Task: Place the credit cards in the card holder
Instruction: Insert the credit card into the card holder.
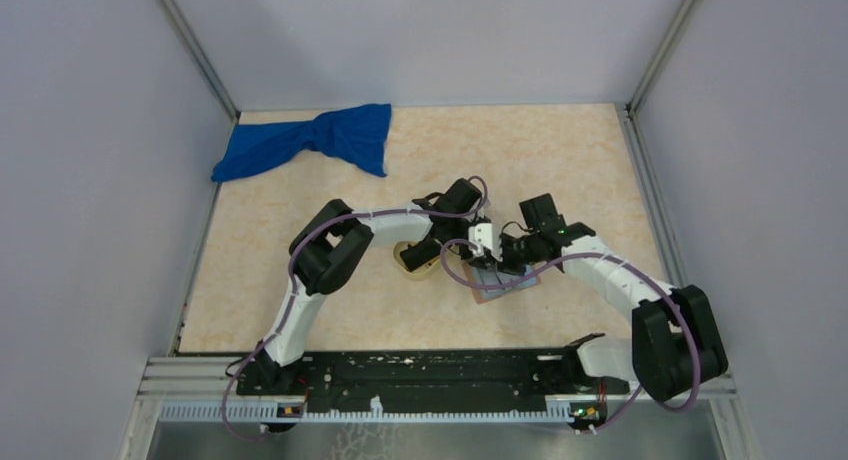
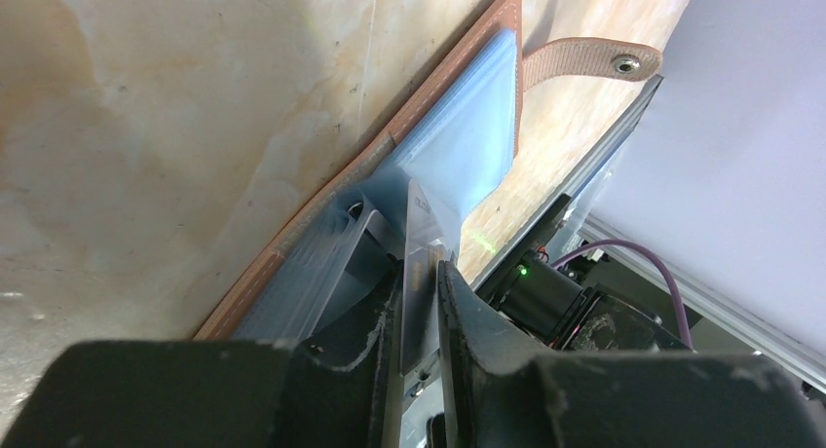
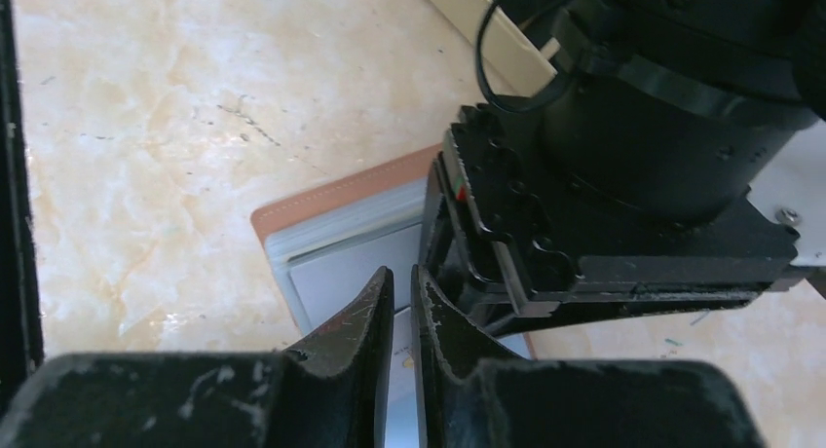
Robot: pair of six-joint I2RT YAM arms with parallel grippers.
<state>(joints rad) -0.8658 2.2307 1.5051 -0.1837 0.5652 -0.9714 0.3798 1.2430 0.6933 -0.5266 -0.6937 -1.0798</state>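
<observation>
1. The card holder lies open near the middle of the table. It is at 3 o'clock of the oval tray and just beside it, and both wrists crowd over it.
2. The left gripper is slightly open around a thin pale leaf. The leaf looks like one of the holder's blue-grey inner pockets, drawn up into a tent.
3. The right gripper hangs over the holder's grey lining with its jaws a sliver apart. A pale strip shows in the gap, and I cannot tell whether the jaws pinch something thin or nothing. No credit card shows plainly in any view.
4. Nothing visibly pins the holder down, so too strong a pull on the leaf could lift or drag the whole wallet.
5. If the leaf slips from between the left jaws, the pocket would likely fall flat and the slot would close.
6. In the right wrist view, the left wrist sits hard at 2 o'clock of the right gripper, nearly touching. A sideways correction could knock the two together.
7. A card meeting the pocket lip at a slant would likely buckle or skate over the lining.
8. There is open table at 12 and 3 o'clock of the holder.
   - The tray closes off 9 o'clock.
   - The base rail lies near at 6 o'clock.
   - The snap strap juts from the holder's edge.
   - The blue cloth lies well apart at 11 o'clock.
</observation>
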